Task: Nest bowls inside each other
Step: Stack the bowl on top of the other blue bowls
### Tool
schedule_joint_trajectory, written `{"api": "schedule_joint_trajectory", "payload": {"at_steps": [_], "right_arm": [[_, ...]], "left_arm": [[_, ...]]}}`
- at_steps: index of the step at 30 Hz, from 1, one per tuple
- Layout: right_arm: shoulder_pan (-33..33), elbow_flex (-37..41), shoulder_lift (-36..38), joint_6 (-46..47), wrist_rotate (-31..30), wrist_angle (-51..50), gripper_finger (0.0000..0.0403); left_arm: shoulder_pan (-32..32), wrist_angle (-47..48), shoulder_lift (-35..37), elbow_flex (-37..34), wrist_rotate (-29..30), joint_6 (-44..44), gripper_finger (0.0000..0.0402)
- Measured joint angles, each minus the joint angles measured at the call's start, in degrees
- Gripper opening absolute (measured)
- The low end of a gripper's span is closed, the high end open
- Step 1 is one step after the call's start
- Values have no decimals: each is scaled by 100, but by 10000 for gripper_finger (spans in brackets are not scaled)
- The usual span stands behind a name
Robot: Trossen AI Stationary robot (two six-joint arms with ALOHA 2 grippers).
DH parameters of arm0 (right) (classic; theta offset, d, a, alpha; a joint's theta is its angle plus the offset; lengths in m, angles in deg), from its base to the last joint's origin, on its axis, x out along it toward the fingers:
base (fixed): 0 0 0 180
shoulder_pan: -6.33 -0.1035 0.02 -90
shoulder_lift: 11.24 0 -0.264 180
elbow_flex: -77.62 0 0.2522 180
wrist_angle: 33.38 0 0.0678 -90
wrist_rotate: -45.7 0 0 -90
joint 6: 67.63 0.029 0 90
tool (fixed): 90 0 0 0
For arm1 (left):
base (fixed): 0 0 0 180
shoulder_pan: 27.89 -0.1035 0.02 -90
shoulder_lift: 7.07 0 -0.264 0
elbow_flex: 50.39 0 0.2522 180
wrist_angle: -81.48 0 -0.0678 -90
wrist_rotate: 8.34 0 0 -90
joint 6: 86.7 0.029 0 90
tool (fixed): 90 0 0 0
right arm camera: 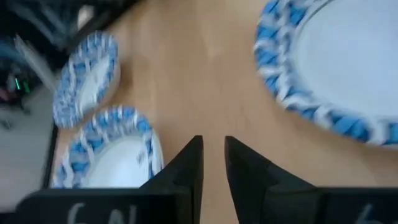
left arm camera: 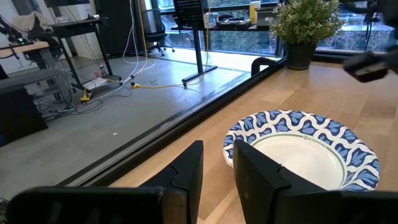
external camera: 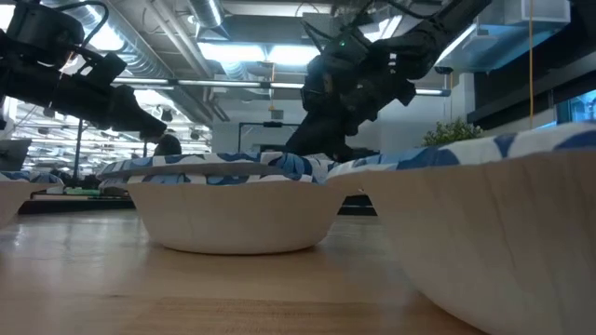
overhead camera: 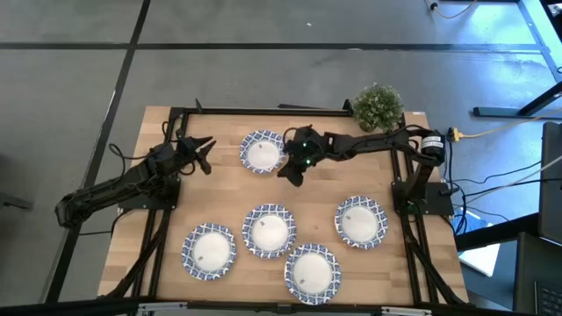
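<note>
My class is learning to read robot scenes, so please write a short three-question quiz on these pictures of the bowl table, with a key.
1. True or false: two of the round blue-and-white rimmed bowls are already nested.
2. How many bowls lie on the wooden table?
3. Which gripper hangs closest to the far bowl? A) left gripper B) right gripper C) neither is near it

Key
1. False: each bowl lies apart, for example the middle bowl and the nearest bowl.
2. Five in the high view.
3. B: it sits just beside that bowl's rim; the small green potted plant stands at the far edge.
</note>
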Motion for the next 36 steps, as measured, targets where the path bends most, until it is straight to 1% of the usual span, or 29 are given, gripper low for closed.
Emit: {"api": "schedule_joint_trajectory", "payload": {"at_steps": [7, 10, 14, 19, 23, 28, 30, 36], "right_arm": [[503, 0, 7, 791, 12, 789, 68], [708, 0, 9, 834, 38, 938, 68], [1027, 0, 9, 1061, 461, 943, 68], [1391, 0, 9, 1118, 585, 934, 68], [1698, 0, 9, 1132, 1022, 692, 68], [1947, 0, -23, 1127, 1112, 188, 68], [1976, 0, -97, 1257, 1127, 53, 68], [1921, 0, -449, 1581, 1135, 177, 68]], "left_arm": [[1, 0, 0, 1, -1, 0, 82], [2, 0, -1, 1, 0, 0, 82], [0, 0, -1, 0, -1, -2, 82], [0, 0, 0, 1, 0, -2, 82], [1, 0, 1, 0, 0, -2, 82], [0, -1, -1, 1, 0, -2, 82], [1, 0, 0, 1, 1, -2, 82], [2, 0, -1, 0, 0, -2, 82]]}}
